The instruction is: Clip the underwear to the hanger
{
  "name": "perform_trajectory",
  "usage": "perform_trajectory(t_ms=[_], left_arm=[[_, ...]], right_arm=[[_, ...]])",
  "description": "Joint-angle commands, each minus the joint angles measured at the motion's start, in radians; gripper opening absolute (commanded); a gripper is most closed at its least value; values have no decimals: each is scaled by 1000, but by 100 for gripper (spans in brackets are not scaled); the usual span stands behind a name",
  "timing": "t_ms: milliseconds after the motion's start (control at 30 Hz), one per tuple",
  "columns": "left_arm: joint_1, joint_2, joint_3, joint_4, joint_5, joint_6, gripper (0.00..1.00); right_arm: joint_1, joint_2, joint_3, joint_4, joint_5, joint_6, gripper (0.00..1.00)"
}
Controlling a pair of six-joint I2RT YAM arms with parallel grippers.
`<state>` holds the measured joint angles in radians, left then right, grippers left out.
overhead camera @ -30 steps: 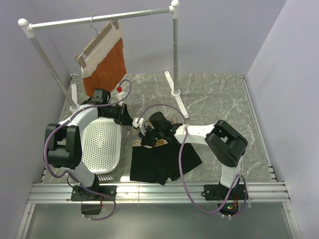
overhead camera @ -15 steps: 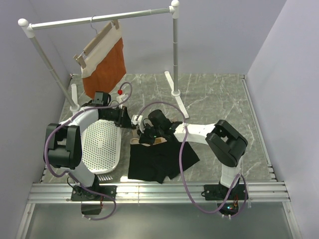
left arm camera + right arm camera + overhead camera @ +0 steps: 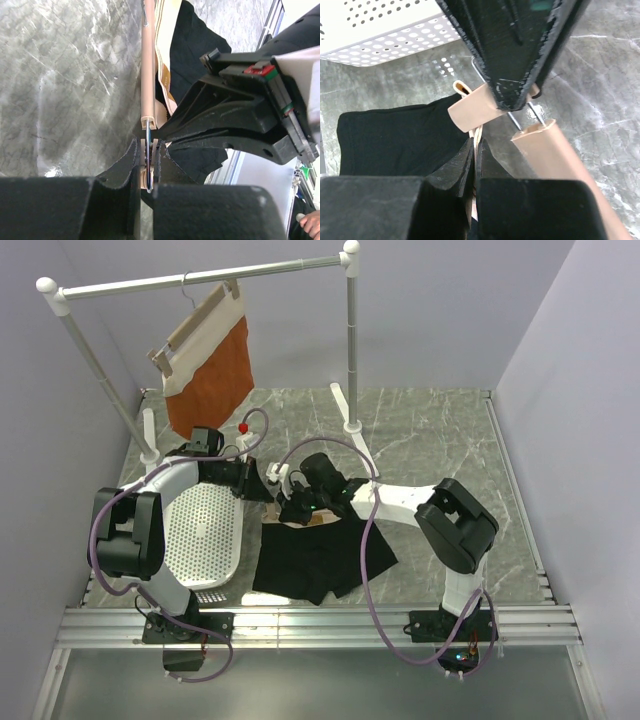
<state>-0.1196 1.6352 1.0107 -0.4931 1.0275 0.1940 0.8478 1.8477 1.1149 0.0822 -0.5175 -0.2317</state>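
The black underwear point(image 3: 318, 558) lies on the marble table, its tan waistband point(image 3: 479, 134) towards the arms' fingers. In the left wrist view the pale wooden hanger point(image 3: 147, 65) runs up the frame beside the waistband. My left gripper point(image 3: 148, 156) is shut on the hanger's wooden clip point(image 3: 476, 111), with its metal wire between the fingers. My right gripper point(image 3: 476, 150) is shut on the waistband, just below that clip. In the top view both grippers, left point(image 3: 270, 489) and right point(image 3: 292, 512), meet at the underwear's upper left corner and hide most of the hanger.
A white perforated tray point(image 3: 200, 530) lies left of the underwear. Behind stands a white clothes rail point(image 3: 200, 278) with a rust-orange garment point(image 3: 212, 375) on a twin hanger; its foot point(image 3: 352, 426) rests on the table. Metal rails point(image 3: 320, 625) line the near edge.
The left gripper has barely moved. The right gripper and the underwear have shifted slightly left and back. Both stay shut.
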Motion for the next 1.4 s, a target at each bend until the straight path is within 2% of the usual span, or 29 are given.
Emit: perform_trajectory(t_ms=[0,567,700,900,1167,1367], left_arm=[[-6,-29,-18,2,14,41,0],[-17,-55,-34,-24,20,139,2],[-17,-54,-23,-58,14,183,10],[-17,-63,-27,-50,6,180,34],[-15,-71,-26,-41,17,167,46],[-17,-86,-26,22,-32,75,52]], right_arm=[[-9,-22,46,19,-29,6,0],[-23,-12,66,4,-70,23,0],[-30,-10,71,1,-70,23,0],[-33,-8,80,-1,-82,25,0],[-33,-8,79,-6,-95,23,0],[-33,2,85,-18,-85,26,0]])
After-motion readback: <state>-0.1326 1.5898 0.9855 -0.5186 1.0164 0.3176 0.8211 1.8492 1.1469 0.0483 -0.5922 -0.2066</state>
